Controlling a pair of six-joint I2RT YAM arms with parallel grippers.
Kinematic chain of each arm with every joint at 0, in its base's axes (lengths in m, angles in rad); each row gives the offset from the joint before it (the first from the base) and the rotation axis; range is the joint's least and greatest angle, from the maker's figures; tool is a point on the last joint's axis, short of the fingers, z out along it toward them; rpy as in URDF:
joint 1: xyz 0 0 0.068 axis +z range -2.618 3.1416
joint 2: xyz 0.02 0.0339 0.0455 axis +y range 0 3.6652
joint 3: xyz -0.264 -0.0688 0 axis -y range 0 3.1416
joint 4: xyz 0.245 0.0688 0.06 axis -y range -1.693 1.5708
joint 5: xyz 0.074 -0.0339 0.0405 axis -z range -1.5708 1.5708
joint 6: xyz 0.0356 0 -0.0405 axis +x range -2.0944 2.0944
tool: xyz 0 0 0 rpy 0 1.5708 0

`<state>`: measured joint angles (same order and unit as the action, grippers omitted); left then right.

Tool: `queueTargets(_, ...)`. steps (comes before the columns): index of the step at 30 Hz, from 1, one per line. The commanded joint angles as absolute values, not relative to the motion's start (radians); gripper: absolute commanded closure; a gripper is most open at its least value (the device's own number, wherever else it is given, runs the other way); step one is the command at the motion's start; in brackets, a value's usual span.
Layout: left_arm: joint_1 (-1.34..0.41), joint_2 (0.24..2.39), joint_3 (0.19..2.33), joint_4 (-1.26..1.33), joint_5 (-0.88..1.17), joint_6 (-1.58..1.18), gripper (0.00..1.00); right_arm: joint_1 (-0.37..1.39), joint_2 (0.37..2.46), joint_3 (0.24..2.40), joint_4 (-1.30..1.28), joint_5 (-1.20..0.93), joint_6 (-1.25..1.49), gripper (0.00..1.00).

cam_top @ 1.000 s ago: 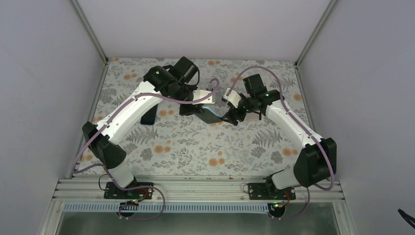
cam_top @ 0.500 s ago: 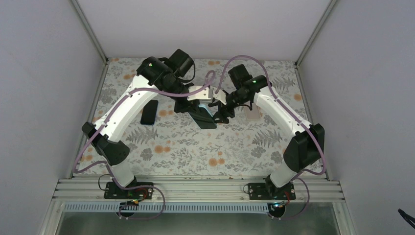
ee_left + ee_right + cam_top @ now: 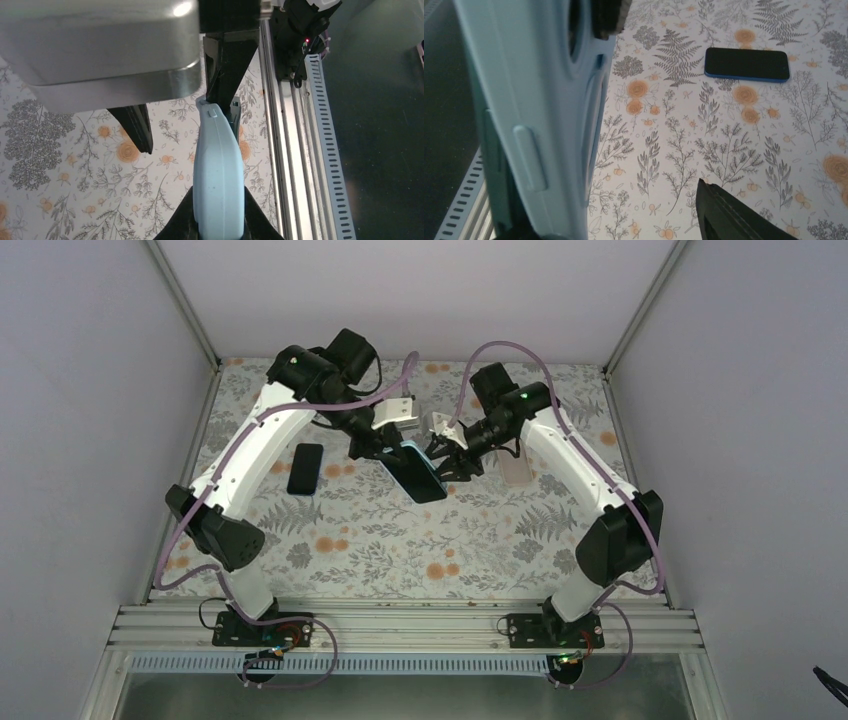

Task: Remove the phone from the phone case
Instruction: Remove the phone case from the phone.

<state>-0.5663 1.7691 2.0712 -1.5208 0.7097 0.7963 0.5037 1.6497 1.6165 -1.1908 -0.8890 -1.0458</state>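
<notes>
The phone (image 3: 424, 476) shows its dark screen in the top view and sits inside a light blue phone case (image 3: 218, 170), held tilted in the air above the flowered table. My left gripper (image 3: 219, 212) is shut on the case's end, one black finger on each side. My right gripper (image 3: 624, 220) is open at the case's right edge. In the right wrist view the case (image 3: 524, 100) lies against its left side, and its right finger (image 3: 729, 210) stands well apart from it. The case's side buttons and camera cutout face this camera.
A second dark phone with a blue rim (image 3: 306, 468) lies flat on the table to the left, also seen as the blue-rimmed phone (image 3: 746, 64). A pale beige flat object (image 3: 514, 468) lies behind the right arm. The aluminium rail (image 3: 290, 150) marks the near edge.
The left arm has risen a little and turned the cased phone slightly. The right gripper has moved left up to the case, and its jaws have narrowed.
</notes>
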Motion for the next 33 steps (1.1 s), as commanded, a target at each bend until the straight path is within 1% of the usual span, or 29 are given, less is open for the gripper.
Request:
queueTargets(1, -0.54, 1.875, 2.109, -0.782, 0.574, 0.727, 0.98, 0.631, 1.608, 1.684, -1.285, -1.386, -1.028, 0.5)
queueTargets(2, -0.54, 1.871, 2.108, -0.776, 0.569, 0.733, 0.97, 0.63, 1.606, 1.682, -1.285, -1.377, -1.021, 0.55)
queueTargets(3, -0.54, 1.867, 2.111, -0.781, 0.567, 0.743, 0.96, 0.631, 1.603, 1.682, -1.285, -1.368, -1.017, 0.62)
queueTargets(4, -0.54, 1.864, 2.116, -0.791, 0.57, 0.759, 0.92, 0.629, 1.6, 1.685, -1.281, -1.359, -1.009, 0.8)
queueTargets(5, -0.54, 1.863, 2.123, -0.801, 0.573, 0.764, 0.86, 0.625, 1.594, 1.682, -1.253, -1.349, -0.967, 0.94)
queueTargets(6, -0.54, 1.861, 2.13, -0.818, 0.573, 0.769, 0.81, 0.615, 1.585, 1.674, -1.219, -1.339, -0.921, 0.96)
queueTargets(7, -0.54, 1.863, 2.144, -0.841, 0.576, 0.776, 0.76, 0.607, 1.567, 1.667, -1.198, -1.331, -0.899, 0.97)
queueTargets(8, -0.54, 1.865, 2.159, -0.873, 0.579, 0.784, 0.69, 0.6, 1.553, 1.66, -1.18, -1.32, -0.88, 0.97)
queueTargets(9, -0.54, 1.87, 2.179, -0.907, 0.579, 0.79, 0.58, 0.595, 1.541, 1.652, -1.164, -1.295, -0.857, 0.97)
queueTargets(10, -0.54, 1.874, 2.204, -0.943, 0.578, 0.794, 0.37, 0.59, 1.529, 1.646, -1.147, -1.272, -0.832, 0.97)
queueTargets(11, -0.54, 1.877, 2.231, -0.987, 0.576, 0.8, 0.09, 0.584, 1.519, 1.641, -1.142, -1.251, -0.819, 0.97)
queueTargets(12, -0.54, 1.878, 2.265, -1.032, 0.578, 0.808, 0.01, 0.576, 1.51, 1.635, -1.146, -1.235, -0.82, 0.97)
queueTargets(15, -0.54, 1.848, 2.344, -1.141, 0.569, 0.821, 0.0, 0.54, 1.487, 1.607, -1.12, -1.186, -0.78, 0.97)
queueTargets(18, -0.538, 1.757, 2.334, -1.166, 0.504, 0.831, 0.0, 0.463, 1.467, 1.57, -1.067, -1.188, -0.712, 0.97)
queueTargets(21, -0.534, 1.617, 2.255, -1.075, 0.394, 0.827, 0.0, 0.385, 1.444, 1.536, -0.952, -1.183, -0.556, 0.97)
queueTargets(23, -0.536, 1.509, 2.165, -0.958, 0.297, 0.806, 0.0, 0.34, 1.425, 1.499, -0.773, -1.132, -0.364, 0.97)
queueTargets(26, -0.543, 1.383, 2.066, -0.813, 0.186, 0.836, 0.0, 0.322, 1.389, 1.452, -0.538, -0.952, -0.088, 0.97)
queueTargets(29, -0.543, 1.357, 2.051, -0.754, 0.077, 0.828, 0.0, 0.324, 1.383, 1.437, -0.361, -0.723, 0.127, 0.97)
queueTargets(31, -0.551, 1.328, 1.96, -0.682, 0.072, 0.837, 0.0, 0.325, 1.419, 1.473, -0.3, -0.613, 0.214, 0.97)
queueTargets(33, -0.585, 1.326, 1.855, -0.61, 0.034, 0.855, 0.0, 0.335, 1.481, 1.551, -0.291, -0.499, 0.259, 0.97)
